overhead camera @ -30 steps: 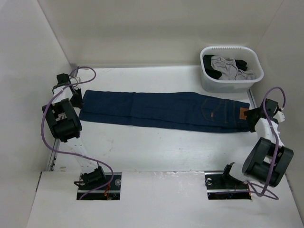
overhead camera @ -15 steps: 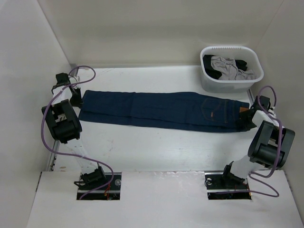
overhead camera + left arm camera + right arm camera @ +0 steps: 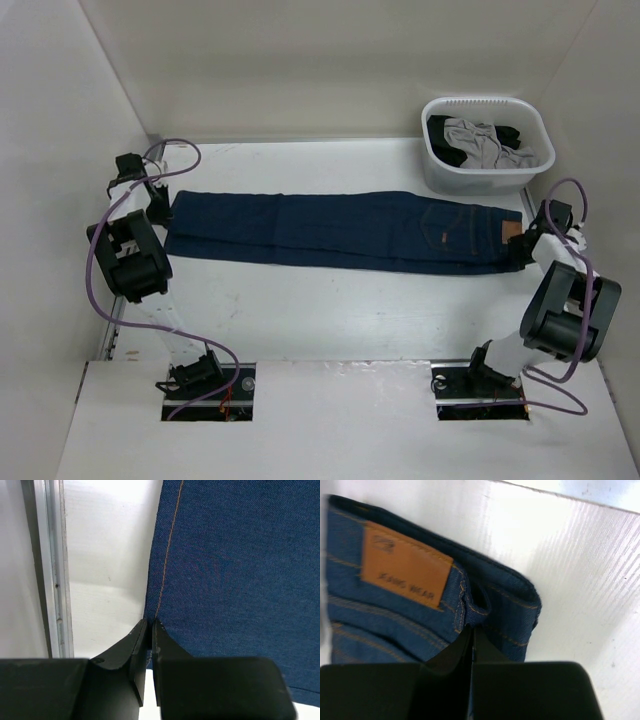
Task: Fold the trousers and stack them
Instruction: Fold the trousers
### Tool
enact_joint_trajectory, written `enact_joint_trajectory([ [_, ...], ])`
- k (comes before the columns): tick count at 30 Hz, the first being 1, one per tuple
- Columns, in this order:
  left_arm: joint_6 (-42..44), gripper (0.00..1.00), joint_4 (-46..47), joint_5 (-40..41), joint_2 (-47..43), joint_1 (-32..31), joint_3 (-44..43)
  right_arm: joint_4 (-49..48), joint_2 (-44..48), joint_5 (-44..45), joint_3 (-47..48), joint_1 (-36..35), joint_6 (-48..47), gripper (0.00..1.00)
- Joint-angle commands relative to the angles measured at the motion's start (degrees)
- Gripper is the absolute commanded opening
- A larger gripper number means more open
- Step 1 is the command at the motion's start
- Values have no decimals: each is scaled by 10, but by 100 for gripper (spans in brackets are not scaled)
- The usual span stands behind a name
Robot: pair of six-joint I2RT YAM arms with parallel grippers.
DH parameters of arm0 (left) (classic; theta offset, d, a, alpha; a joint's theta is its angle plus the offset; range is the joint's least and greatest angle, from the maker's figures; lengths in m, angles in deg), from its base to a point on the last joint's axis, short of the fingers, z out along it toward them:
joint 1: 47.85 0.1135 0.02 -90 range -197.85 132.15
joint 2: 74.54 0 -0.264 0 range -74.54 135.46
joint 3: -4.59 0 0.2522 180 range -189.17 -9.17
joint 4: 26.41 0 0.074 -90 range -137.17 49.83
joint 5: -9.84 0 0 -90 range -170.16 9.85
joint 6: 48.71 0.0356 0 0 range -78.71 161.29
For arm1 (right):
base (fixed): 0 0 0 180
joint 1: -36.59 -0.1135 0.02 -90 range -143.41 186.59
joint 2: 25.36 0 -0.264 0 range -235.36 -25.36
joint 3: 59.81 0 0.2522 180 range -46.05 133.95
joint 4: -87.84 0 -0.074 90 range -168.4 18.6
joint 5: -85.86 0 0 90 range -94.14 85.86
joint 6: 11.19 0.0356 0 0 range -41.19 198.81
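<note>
- Your left tool (image 3: 149, 622) sits at the far left of the worktop (image 3: 330, 310), fingers pressed together on the hem edge of the trousers (image 3: 340, 232), right beside the orange seam. It has hardly shifted over the last second, so that end looks ready.
- The trousers lie flat at full length across the middle of the worktop, hems to the left, waistband to the right. Their outline matches a second ago, apart from the near right corner, which has drawn in slightly.
- Your right tool (image 3: 472, 630) is where the change is: the arm has swung its elbow in from the right and the fingers are now closed on the waistband corner, just beside the tan patch (image 3: 402, 567).
- With both ends pinched, you look set for the first fold; I judge the next move is folding the trousers lengthwise into a narrower strip, keeping the edges in line.
- The white basket (image 3: 485, 150) stands behind the right end, apart from the denim.
</note>
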Motion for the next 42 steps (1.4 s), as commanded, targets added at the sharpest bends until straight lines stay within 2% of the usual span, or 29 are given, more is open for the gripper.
enact_joint_trajectory([
  [1,21,0,-4,8,-43,11,-31,-12,59,1,25,9,-4,0],
  [9,46,0,-17,8,-61,13,-58,6,108,-21,39,17,-10,0],
  [16,100,0,-88,8,-115,29,-98,58,196,-14,28,45,-21,0],
  [19,121,0,-107,12,-148,44,-50,73,233,-13,-13,56,-22,0],
  [23,148,0,-98,24,-156,46,68,67,235,-16,-81,58,-13,0],
  [26,155,0,-64,38,-132,43,119,46,216,-13,-111,56,3,8],
  [29,152,2,-16,40,-112,40,126,36,190,-9,-115,55,2,25],
  [32,147,6,1,46,-95,37,112,27,177,-14,-113,55,0,57],
  [33,147,7,-3,47,-93,35,107,26,177,-19,-112,55,0,74],
  [34,148,8,-5,48,-93,35,107,26,178,-22,-111,53,1,100],
  [39,144,33,-3,60,-107,38,102,15,156,-41,-120,45,41,100],
  [42,137,37,6,75,-125,39,83,-2,117,-44,-114,36,71,100],
])
